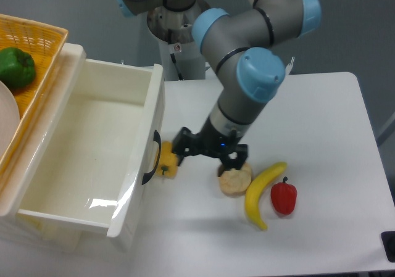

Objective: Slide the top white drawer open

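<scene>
Top white drawer (92, 153) sits at left of scene, pulled well out over the table (321, 123), glossy tray interior showing. Its panelled front faces right, curved black handle (150, 158) on it. Lower drawer (37, 237) just visible under it at near-left edge, mostly hidden.

Gripper (210, 157) hangs just right of the drawer front, clear of the handle with a gap between them; fingers spread wide, nothing held. Left finger tip (181, 158) is near a small yellow object (166, 164) lying on the table just beside the drawer front; touching or not, cannot tell. Right finger (239, 158) is over the top edge of a bread roll (235, 179). Grey arm with blue joint caps (261, 73) rises from the gripper toward far centre.

Right of the roll: banana (263, 193), lying diagonally, touching or nearly touching the roll. Red pepper (284, 197) just right of the banana, close against it.

Far left, on top of the cabinet: yellow wicker basket (37, 42) with a green pepper (15, 66) inside; edge of a white plate (6, 113) also in the basket, cut off by frame edge.

Dark object (389, 245) at near-right corner, too cropped to tell.
</scene>
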Available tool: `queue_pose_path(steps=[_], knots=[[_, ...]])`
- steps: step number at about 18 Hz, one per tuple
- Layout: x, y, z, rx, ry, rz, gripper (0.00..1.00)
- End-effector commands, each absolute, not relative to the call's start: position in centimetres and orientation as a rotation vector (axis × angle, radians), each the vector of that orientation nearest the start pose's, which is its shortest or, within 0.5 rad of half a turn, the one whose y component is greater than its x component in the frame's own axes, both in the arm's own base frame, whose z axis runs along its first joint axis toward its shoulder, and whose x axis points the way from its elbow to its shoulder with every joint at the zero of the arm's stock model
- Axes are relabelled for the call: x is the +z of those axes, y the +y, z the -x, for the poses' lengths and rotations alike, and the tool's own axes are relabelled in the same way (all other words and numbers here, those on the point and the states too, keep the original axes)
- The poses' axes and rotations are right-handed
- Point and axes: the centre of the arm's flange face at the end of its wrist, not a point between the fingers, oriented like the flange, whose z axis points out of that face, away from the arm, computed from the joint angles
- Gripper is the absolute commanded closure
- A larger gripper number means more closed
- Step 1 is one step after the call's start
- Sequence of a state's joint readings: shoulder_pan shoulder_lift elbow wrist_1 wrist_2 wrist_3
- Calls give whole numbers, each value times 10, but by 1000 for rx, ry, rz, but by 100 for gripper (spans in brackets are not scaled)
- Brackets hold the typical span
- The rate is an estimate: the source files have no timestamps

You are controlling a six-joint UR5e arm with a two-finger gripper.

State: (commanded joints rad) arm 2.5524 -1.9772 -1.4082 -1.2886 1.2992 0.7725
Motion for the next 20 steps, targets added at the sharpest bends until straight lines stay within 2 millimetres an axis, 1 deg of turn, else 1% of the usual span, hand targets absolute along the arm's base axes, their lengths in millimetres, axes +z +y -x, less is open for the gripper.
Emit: queue_pose_path(steps=[2,3,5,6,7,9,10,14,16,17,20], knots=[[343,479,479,-214,-203,2914,0],[336,472,488,-212,-170,2926,0],[333,453,510,-169,-87,2948,0],[331,449,514,-153,2,2965,0],[323,445,518,-141,97,2989,0],[315,442,527,-85,239,3045,0],[313,444,533,-48,283,3045,0],[304,452,550,27,392,3016,0],[304,453,561,45,399,3013,0],[306,446,569,52,379,3012,0],[300,444,572,43,374,3019,0]])
